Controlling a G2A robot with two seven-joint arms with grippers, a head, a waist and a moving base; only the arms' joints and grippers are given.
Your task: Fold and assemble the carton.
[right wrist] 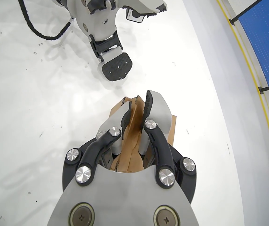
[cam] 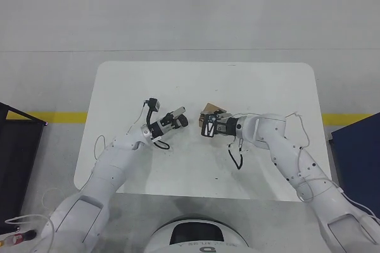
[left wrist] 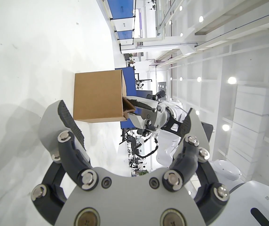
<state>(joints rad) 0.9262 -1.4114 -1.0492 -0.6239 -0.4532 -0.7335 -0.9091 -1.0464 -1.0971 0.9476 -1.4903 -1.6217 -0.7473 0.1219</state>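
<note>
Right jaws pinching flap of one carton; left jaws wide open, empty

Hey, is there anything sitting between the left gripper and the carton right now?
Nothing visible. The left gripper is open and faces the carton, with just white table surface between them. The right gripper is shut on the carton's flaps at one edge, leaving the facing side uncovered.

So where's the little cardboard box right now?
In the top view the carton sits near the middle of the white table, pinched by the right tool, with the open left tool just across from it.
</note>
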